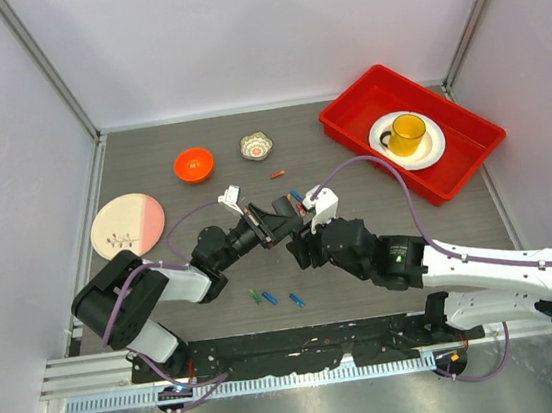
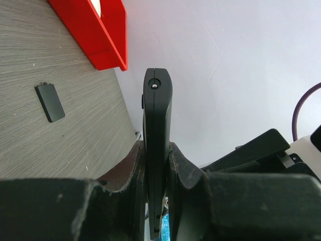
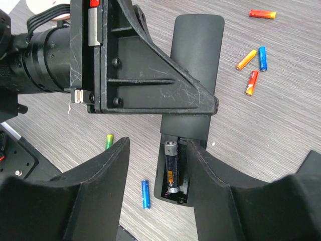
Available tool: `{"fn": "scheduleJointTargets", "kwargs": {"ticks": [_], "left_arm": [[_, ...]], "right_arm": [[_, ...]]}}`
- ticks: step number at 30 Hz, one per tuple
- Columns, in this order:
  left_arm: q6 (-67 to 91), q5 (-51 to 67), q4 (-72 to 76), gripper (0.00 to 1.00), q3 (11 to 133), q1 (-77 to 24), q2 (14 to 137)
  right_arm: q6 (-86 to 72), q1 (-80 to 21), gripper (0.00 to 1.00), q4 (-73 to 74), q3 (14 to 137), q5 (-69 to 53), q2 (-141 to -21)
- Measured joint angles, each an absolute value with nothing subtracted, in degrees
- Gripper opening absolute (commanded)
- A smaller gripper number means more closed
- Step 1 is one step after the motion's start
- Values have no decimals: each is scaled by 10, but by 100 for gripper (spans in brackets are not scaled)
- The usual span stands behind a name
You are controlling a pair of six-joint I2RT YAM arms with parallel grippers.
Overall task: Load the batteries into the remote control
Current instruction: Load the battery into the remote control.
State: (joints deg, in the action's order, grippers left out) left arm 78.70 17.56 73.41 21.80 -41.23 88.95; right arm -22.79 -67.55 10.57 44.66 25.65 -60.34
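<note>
- Remote control (image 3: 198,50), black and slim, is pinched about its middle by the left gripper (image 2: 157,170). Its back face is turned towards the right wrist camera, and the battery bay at its near end is uncovered.
- Left gripper: the jaws are closed hard on the remote's front and back faces. The remote's far end juts out past the fingertips.
- Right gripper (image 3: 159,143): the jaws are partly parted, with one finger on each side of the remote's bay end, and nothing is held. Bare grey table (image 3: 281,150) shows between one finger and the remote. The other finger overlaps the remote's edge, and I cannot tell whether they touch.
- Black cover plate (image 2: 50,102) lies flat on the table, apart from the remote and to its left in the left wrist view.
- Black-and-gold battery (image 3: 172,168) lies lengthwise in the remote's bay, between the right gripper's fingers.
- Loose batteries lie on the table around the remote. On one side are an orange one (image 3: 246,59), a blue one (image 3: 262,57), a red one (image 3: 251,83) and, farther off, a red-orange one (image 3: 262,14). On the other side are a green one (image 3: 109,141) and another blue one (image 3: 145,193).
</note>
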Motion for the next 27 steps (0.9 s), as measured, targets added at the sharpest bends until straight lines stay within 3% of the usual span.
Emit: {"fn": "scheduleJointTargets", "kwargs": {"ticks": [14,18,21,27], "left_arm": [[787,176,736,0,218,-412,889],[787,176,736,0,218,-412,889],[786,175,736,0,218,-412,889],[787,175,736,0,218,-412,889]], "right_arm": [[-229,-675,61,130,468,254,-571],[-247,-675,78,134,471,257,-525],[-287,-671,84,132,462,272,-485],[-369,-578,86,128,432,182,-462]]}}
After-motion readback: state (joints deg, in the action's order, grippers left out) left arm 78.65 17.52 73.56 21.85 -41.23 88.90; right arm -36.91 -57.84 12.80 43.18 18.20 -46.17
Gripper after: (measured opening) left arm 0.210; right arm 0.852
